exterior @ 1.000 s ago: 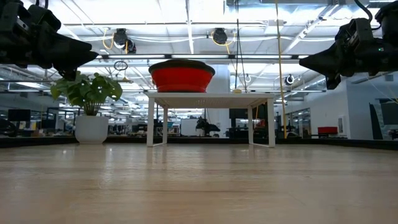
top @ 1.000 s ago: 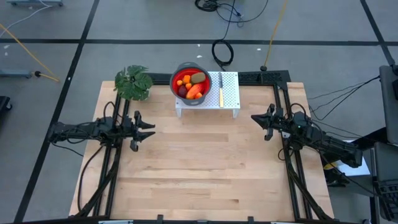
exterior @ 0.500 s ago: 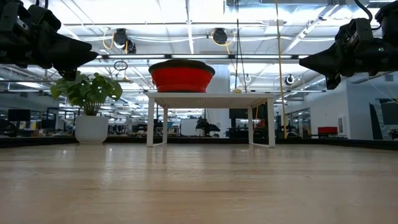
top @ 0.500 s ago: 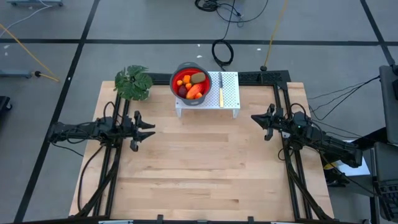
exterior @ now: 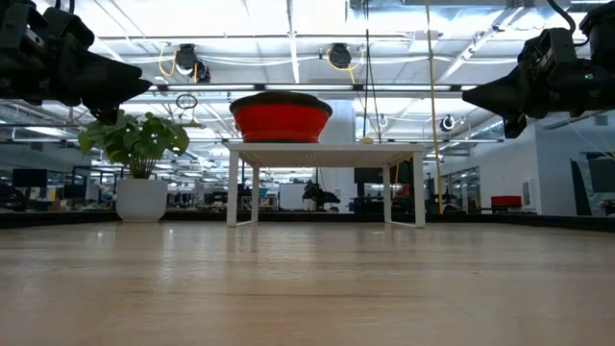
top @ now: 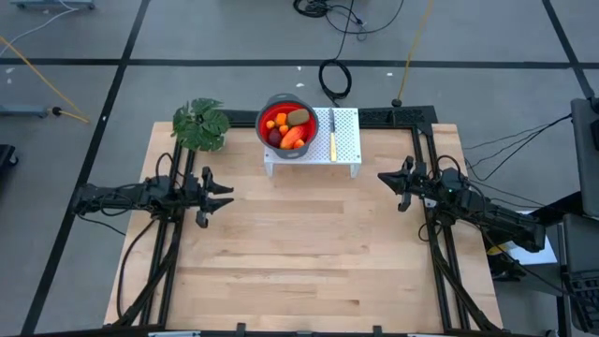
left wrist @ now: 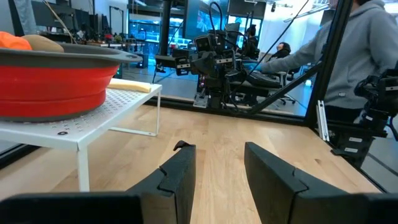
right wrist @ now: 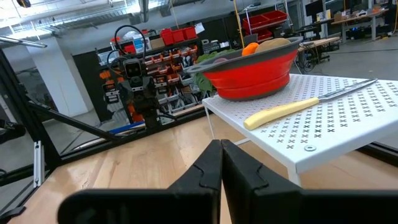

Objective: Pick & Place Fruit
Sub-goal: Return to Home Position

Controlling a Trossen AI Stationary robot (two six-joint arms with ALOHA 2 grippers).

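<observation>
open-plan lab, red parts bins [right wrist: 180, 35]

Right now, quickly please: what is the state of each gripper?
Left gripper: open, holding nothing.
Right gripper: closed, holding nothing.

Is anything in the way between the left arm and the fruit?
No. The table between the left end effector and the shelf is bare. The fruit sits inside the red bowl up there, so only the bowl's wall surrounds it.
</observation>
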